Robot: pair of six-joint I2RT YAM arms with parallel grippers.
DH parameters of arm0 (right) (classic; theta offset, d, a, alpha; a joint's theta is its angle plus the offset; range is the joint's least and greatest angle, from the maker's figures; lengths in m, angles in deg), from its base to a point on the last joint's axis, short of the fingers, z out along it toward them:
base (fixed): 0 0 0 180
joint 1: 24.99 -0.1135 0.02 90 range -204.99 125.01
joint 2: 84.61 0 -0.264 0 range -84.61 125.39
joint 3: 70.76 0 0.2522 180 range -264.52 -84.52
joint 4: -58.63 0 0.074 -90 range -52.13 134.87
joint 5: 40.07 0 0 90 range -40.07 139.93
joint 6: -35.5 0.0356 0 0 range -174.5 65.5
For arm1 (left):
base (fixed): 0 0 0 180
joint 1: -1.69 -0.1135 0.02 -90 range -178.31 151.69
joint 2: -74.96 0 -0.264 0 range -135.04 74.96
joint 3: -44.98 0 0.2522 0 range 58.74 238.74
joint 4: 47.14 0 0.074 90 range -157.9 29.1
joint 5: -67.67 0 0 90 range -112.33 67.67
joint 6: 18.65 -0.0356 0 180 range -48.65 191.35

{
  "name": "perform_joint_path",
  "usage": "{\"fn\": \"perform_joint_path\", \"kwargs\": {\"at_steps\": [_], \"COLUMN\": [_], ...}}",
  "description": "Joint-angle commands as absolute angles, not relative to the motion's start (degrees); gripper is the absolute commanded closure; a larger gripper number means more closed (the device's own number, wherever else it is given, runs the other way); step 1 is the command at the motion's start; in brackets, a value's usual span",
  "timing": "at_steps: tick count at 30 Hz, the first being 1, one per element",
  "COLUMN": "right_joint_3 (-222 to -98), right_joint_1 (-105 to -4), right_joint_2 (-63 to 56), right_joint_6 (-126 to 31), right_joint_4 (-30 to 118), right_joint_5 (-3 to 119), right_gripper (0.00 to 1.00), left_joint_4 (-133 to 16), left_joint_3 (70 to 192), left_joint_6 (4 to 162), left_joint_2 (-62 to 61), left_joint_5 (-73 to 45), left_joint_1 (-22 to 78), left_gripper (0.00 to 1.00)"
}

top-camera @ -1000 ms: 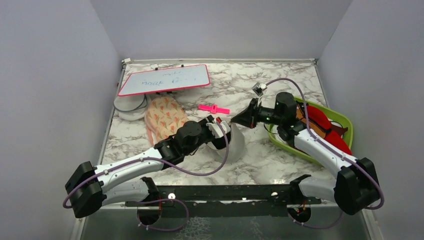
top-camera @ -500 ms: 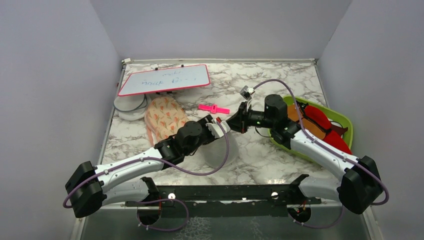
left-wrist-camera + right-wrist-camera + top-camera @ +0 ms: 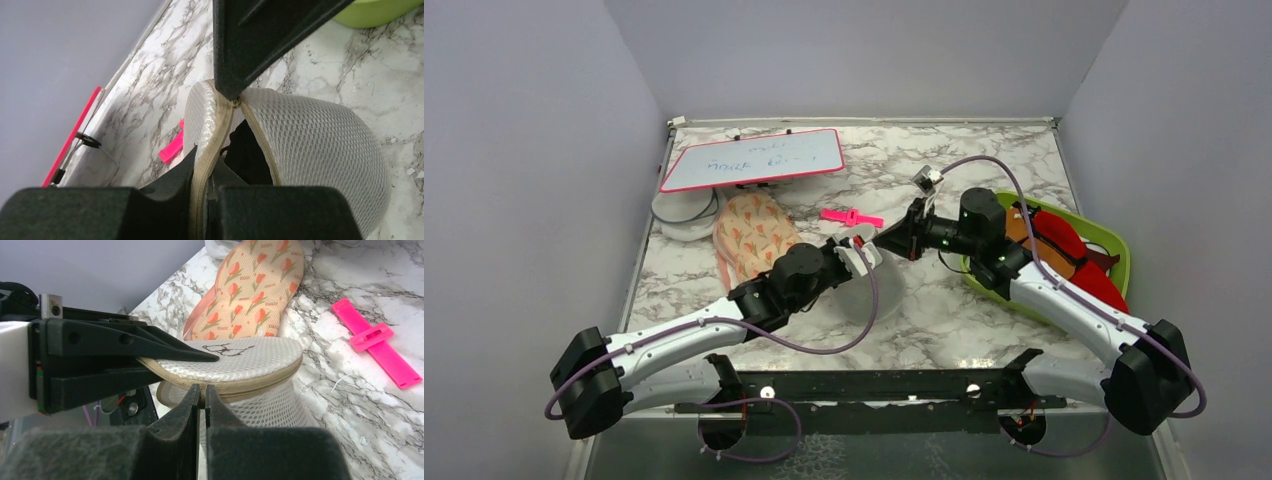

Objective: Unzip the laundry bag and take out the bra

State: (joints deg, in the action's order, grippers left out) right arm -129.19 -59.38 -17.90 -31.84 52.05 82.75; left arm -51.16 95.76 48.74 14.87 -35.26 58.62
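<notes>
Left claw (image 3: 864, 252) has just snapped shut on the beige rim of the laundry bag (image 3: 871, 292). A second ago its jaws stood partly apart by the upper shell; now the left wrist view shows the rim pressed flat between its two fingers (image 3: 170, 177). Right claw (image 3: 894, 240) has meanwhile shifted only a little, staying at the bag. It is pinched tight at the zip line, right where the two halves part (whether it has the pull itself or only the tape, I cannot tell). With the bag held at two points, I judge it braced for the zip to be run further round, or for the top half to be lifted.

The bag sits about mid-table, a little toward the near edge, near the floral pouch (image 3: 754, 235) and the pink clip (image 3: 852, 217). It is white mesh and dome-shaped, its upper half tilted up off the lower, with a black squiggle on top. Through the gap the bra (image 3: 247, 155) shows as a dark mass, not yet out.
</notes>
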Motion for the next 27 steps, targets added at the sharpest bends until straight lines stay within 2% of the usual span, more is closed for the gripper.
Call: {"fn": "perform_joint_path", "kwargs": {"at_steps": [1, 7, 15, 22, 27], "right_joint_3": [-128.5, -124.5, -125.5, -127.5, -129.6], "right_joint_1": [-54.6, -44.4, -44.0, -48.4, -52.1], "right_joint_2": [-18.5, -15.9, -14.0, -16.2, -16.6], "right_joint_6": [-31.2, -25.7, -25.0, -28.1, -28.6], "right_joint_4": [53.0, 59.6, 62.6, 58.0, 56.5], "right_joint_5": [83.3, 93.4, 100.8, 99.5, 97.5], "right_gripper": [0.99, 0.99, 0.99, 0.99, 0.99], "left_joint_4": [-46.9, -46.0, -46.6, -49.0, -49.0], "left_joint_3": [94.7, 93.9, 94.7, 96.2, 96.4], "left_joint_6": [48.9, 48.7, 48.3, 48.3, 48.4], "left_joint_2": [18.2, 20.2, 19.0, 16.1, 15.7], "left_joint_5": [-35.5, -35.5, -36.3, -37.1, -37.2], "left_joint_1": [59.1, 59.2, 59.3, 59.3, 59.3], "left_gripper": [1.00, 1.00, 1.00, 0.62, 0.54]}}
